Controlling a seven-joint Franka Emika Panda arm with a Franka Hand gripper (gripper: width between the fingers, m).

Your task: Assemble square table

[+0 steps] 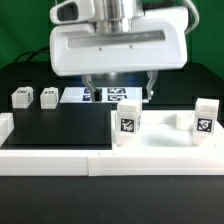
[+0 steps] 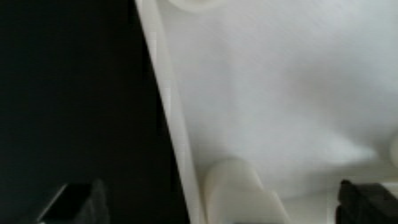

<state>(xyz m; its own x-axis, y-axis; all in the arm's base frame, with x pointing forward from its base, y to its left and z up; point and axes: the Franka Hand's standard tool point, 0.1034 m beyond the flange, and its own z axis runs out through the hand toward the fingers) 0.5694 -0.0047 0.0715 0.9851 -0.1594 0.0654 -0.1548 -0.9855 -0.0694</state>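
Claw (image 1: 120, 98) hangs released, fingers spread wide, above the top (image 1: 160, 141). That top lies flat just beside the rail (image 1: 50, 160), toward the rail's end on the exterior view's right. Two tagged legs (image 1: 128, 122) (image 1: 205, 119) stand on it.

No word, number or brand name can be read in either view. The only signs are black-and-white square tags, which are coded patterns rather than script. In the exterior view one tag faces the camera on the middle leg (image 1: 128, 124), and another on the right-side leg (image 1: 204, 121) at the exterior view's right. Farther back, the far-left leg (image 1: 20, 97) and the neighbouring leg (image 1: 47, 96) each show a dark tag, too small to make out. The marker board (image 1: 108, 96) carries several more tags. The wrist view shows plain white plastic.
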